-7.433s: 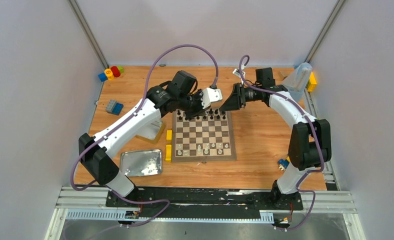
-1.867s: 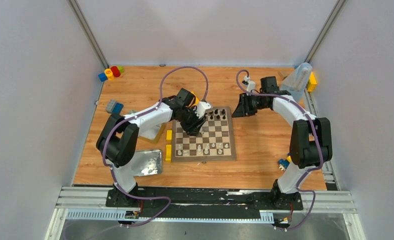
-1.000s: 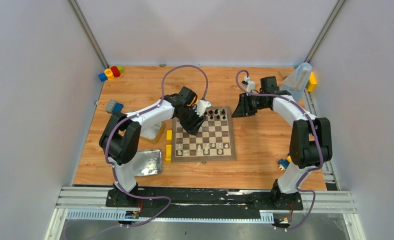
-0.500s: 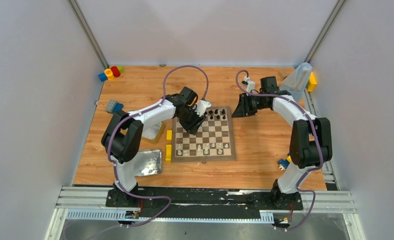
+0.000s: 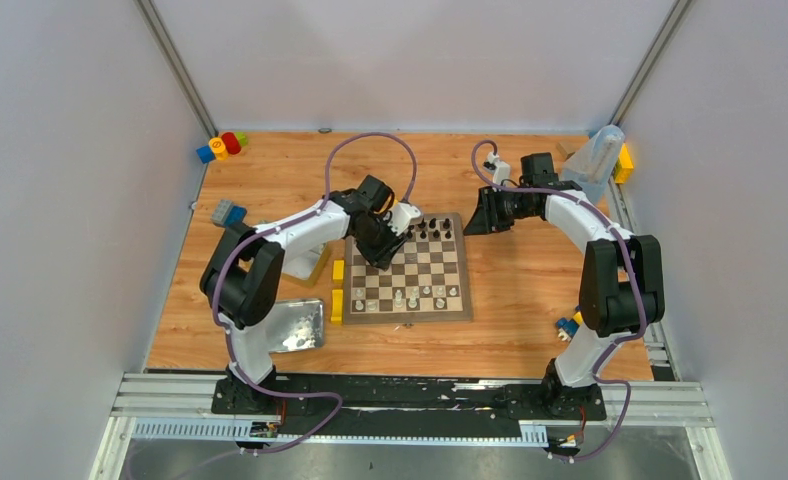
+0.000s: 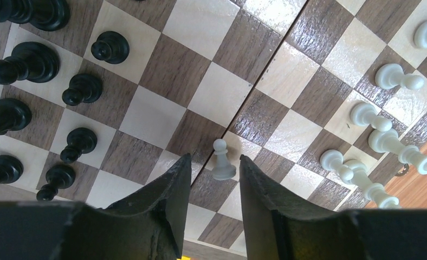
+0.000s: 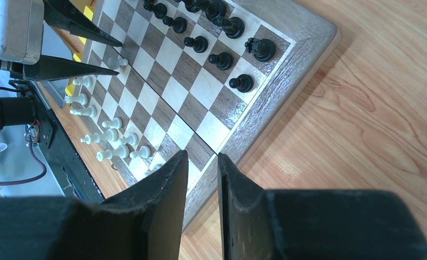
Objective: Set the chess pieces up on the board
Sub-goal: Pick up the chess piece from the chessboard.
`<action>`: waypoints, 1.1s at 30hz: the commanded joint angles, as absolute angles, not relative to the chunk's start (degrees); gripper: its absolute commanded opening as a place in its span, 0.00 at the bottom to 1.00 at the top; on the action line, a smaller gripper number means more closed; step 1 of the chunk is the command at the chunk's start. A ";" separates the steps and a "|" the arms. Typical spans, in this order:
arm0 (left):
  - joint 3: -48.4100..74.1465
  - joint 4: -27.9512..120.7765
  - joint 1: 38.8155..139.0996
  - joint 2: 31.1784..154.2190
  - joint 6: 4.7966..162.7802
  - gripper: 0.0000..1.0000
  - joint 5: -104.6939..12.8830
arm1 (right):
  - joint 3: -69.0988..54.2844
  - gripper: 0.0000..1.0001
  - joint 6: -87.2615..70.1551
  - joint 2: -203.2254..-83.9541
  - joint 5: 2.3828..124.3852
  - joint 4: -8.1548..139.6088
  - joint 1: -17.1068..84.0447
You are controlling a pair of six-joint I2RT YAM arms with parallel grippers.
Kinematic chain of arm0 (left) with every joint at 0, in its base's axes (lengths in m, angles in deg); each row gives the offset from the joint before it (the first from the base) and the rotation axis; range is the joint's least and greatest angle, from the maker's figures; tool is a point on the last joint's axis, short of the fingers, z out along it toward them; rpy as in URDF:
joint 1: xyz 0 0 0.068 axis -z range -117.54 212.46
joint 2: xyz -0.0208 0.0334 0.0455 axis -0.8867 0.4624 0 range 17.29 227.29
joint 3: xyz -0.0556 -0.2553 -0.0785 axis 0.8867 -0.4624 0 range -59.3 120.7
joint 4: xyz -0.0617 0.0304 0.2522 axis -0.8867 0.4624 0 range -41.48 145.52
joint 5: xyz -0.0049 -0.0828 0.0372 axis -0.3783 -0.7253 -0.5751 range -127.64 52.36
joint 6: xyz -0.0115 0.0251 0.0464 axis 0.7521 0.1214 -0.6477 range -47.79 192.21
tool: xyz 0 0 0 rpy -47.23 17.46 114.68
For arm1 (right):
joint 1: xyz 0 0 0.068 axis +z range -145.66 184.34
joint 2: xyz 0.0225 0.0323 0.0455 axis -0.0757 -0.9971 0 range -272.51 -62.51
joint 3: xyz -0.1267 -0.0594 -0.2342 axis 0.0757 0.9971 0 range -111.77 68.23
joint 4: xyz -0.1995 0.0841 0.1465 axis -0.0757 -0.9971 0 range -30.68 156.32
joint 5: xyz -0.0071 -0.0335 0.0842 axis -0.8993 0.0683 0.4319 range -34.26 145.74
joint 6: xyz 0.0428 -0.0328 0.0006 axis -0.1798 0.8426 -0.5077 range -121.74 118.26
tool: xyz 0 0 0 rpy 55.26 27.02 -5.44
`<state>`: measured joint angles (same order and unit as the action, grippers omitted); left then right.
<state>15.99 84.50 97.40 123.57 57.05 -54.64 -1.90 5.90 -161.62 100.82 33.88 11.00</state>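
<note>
**Operator:** Which step am I on?

**Spotter:** You're on a pick. Your left gripper [image 6: 215, 162] hangs low over the board [image 5: 410, 317] with its jaws apart. A lone white pawn [image 6: 220, 161] lies on its side between them, on a cream square by the board's centre seam. I see a gap on each side of it, so I judge nothing is gripped yet.

**Operator:** And everything else?

**Spotter:** The black pieces [image 6: 81, 89] stand in the far rows, and the white pieces [image 6: 387, 76] cluster along the near edge. This pawn sits mid-board, apart from both. Your right gripper [image 7: 202, 162] hovers by the board's far right corner, partly over the wooden table [image 7: 363, 135]. Its fingers are slightly parted, with nothing in them.

**Operator:** What does the next move need?

**Spotter:** My call is to close squarely on the pawn. It's tiny, and it would likely roll if one finger lands first. Then lift it straight up and carry it to a free square in the white pawn row. Keep clear of its neighbours as you set it down.
</note>
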 commanded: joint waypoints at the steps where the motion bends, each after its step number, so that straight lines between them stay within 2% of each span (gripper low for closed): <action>1: 14.81 85.40 97.43 120.30 55.47 0.45 -54.35 | -2.04 0.28 7.05 -160.68 102.50 34.15 10.75; 15: 14.89 85.25 98.08 120.47 54.71 0.36 -54.62 | -2.26 0.28 7.04 -161.03 102.95 33.76 10.76; 27: 14.33 85.82 98.25 119.72 53.77 0.23 -53.97 | -2.43 0.28 6.96 -160.84 103.58 33.57 10.76; 33: 14.28 85.15 98.23 116.68 51.85 0.18 -53.60 | -3.10 0.28 6.79 -159.06 107.64 33.15 10.76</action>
<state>13.84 85.47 98.05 121.34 54.71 -53.52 -1.90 5.90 -161.64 102.68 33.07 11.00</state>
